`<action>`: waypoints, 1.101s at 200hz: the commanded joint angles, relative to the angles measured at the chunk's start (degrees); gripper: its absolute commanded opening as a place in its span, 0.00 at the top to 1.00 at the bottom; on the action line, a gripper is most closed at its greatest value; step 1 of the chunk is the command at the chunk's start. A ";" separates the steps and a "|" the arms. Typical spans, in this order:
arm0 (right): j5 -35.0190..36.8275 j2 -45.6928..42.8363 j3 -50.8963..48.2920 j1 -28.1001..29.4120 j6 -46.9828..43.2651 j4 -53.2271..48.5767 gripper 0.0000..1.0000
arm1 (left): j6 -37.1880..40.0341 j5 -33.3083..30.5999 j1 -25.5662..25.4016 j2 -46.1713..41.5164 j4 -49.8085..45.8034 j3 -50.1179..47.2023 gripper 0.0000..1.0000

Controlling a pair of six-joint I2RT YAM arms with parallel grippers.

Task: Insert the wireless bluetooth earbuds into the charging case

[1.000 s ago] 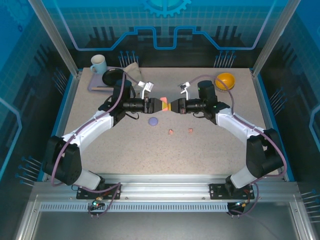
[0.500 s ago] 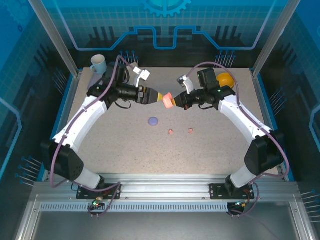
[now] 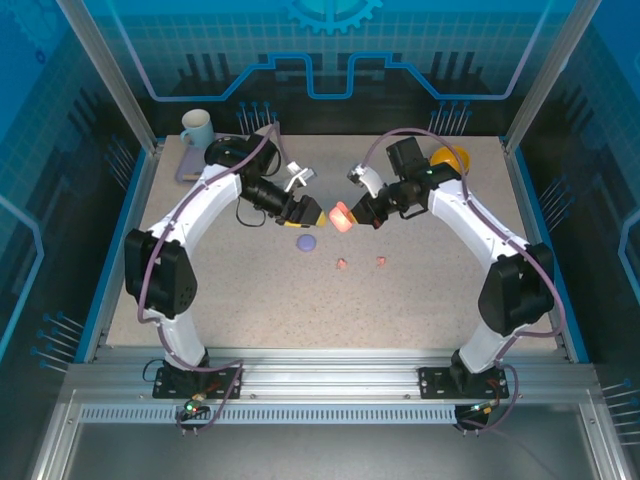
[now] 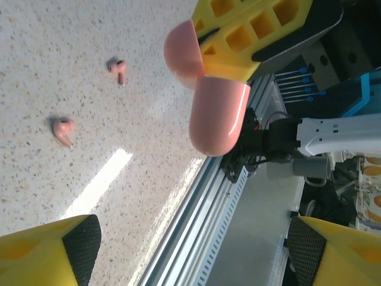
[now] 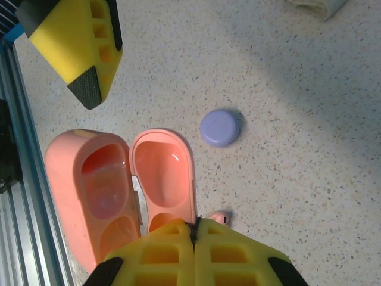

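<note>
Two salmon-pink plastic earbuds (image 4: 62, 128) await your spread left gripper (image 3: 305, 213); your right gripper (image 5: 193, 238) pinches the open pink clamshell case (image 5: 119, 185), cavities exposed for loading.

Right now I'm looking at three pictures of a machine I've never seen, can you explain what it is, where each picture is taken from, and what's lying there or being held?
These are two white robot arms bolted at the near edge of a table, each ending in a two-finger gripper with yellow fingers. The wide picture comes from a fixed camera above and behind them. The other two come from a camera on each wrist, looking past its own fingers. The right gripper is shut on the edge of an open pink charging case, held off the table. The left gripper is open and empty. On the table lie one pink earbud, a second pink earbud and a small round purple disc. Farther back stand a mug and an orange bowl.
</note>
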 commanded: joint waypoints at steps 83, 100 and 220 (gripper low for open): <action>3.40 2.70 2.62 7.93 -3.02 -2.84 1.00 | 6.85 2.21 -0.87 4.32 -7.11 0.89 0.30; 3.68 2.72 2.75 8.66 -3.11 -2.88 1.00 | 7.46 2.47 -0.84 4.87 -7.79 0.96 0.32; 6.01 3.07 4.81 9.46 -4.34 -3.96 1.00 | 9.50 5.35 -3.04 7.26 -10.04 0.84 0.51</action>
